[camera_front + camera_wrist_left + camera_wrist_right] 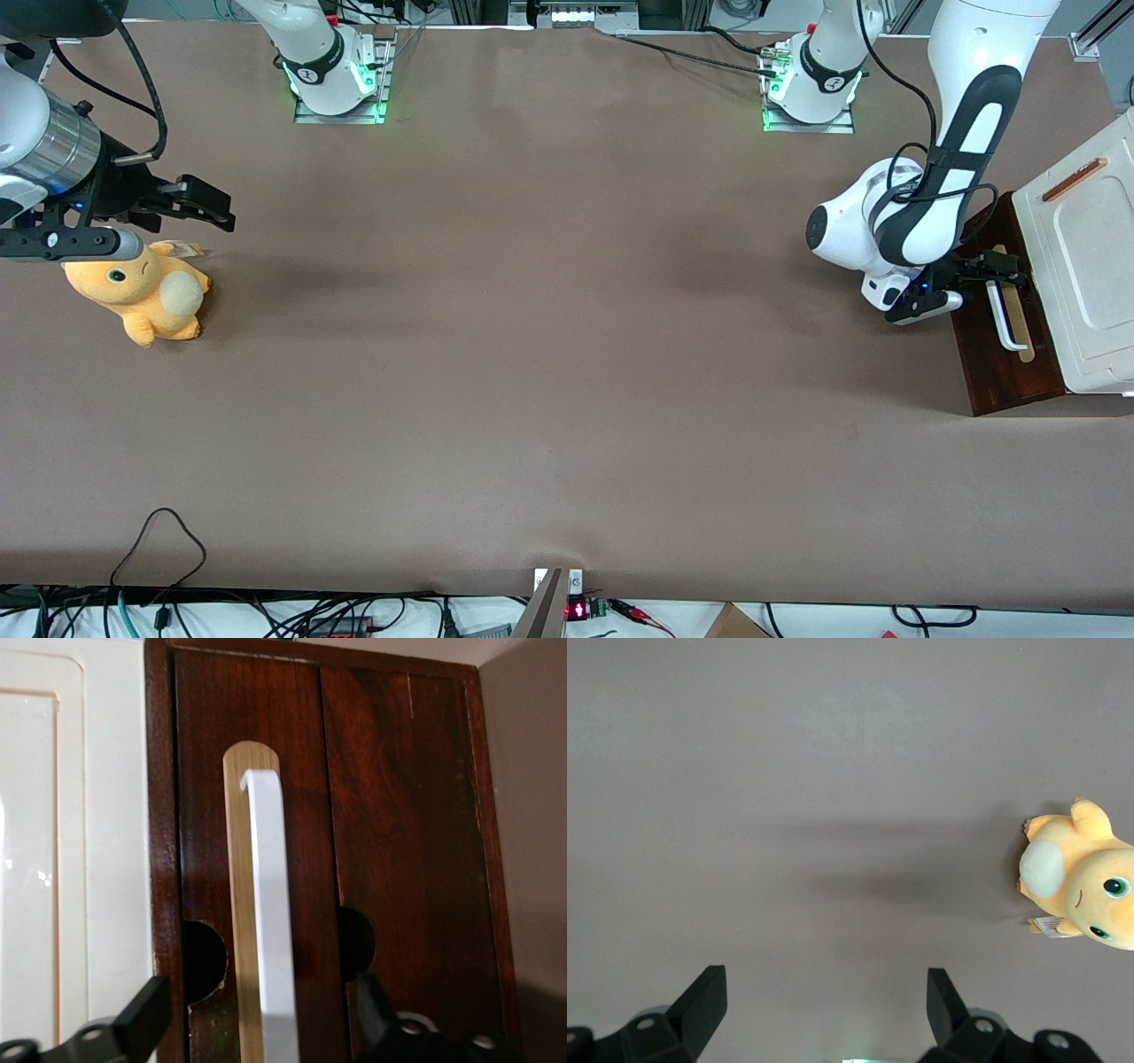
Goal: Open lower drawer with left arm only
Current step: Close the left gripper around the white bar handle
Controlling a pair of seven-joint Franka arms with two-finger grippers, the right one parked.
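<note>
**Gripper straddling the drawer handle**

The black two-finger gripper (992, 276) is hovering at the dark reddish-brown wooden lower drawer (1005, 354), right edge of the front view, fingers (142, 1019) spread wide astride the white bar handle (270, 921), untouched, its long axis running along the pale strip.

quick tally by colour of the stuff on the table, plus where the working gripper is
Reddish-brown: 1, the lower drawer
Cream-white: 1, the cabinet top
Orange: 1, the plush toy
Total: 3
The gripper is open around the drawer's white handle.
</note>
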